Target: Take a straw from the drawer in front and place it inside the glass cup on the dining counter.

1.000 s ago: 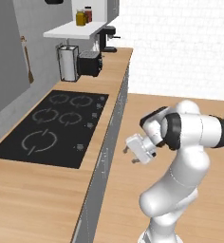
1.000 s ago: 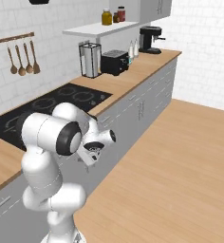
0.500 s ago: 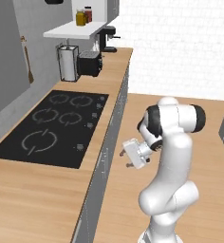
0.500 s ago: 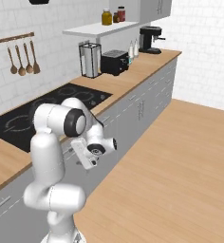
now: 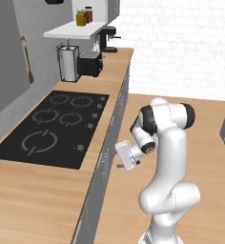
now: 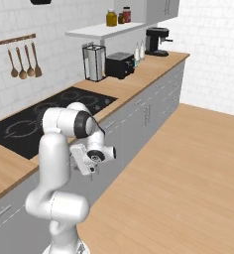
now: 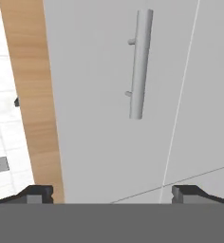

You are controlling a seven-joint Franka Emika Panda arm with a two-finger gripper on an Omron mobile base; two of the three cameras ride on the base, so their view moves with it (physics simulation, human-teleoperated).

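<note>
While facing grey drawer point(image 7: 109, 95) front, gripper point(image 7: 113, 192) spread wide, empty. Bar handle point(image 7: 139, 64) upper centre of hand view, above right of fingertips, long axis near vertical in frame. Straw presumably inside.

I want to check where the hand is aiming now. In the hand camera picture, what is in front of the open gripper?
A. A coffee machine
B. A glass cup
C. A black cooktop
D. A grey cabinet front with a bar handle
D: the hand view shows the bar handle on a grey cabinet front, beyond the open gripper.
</note>
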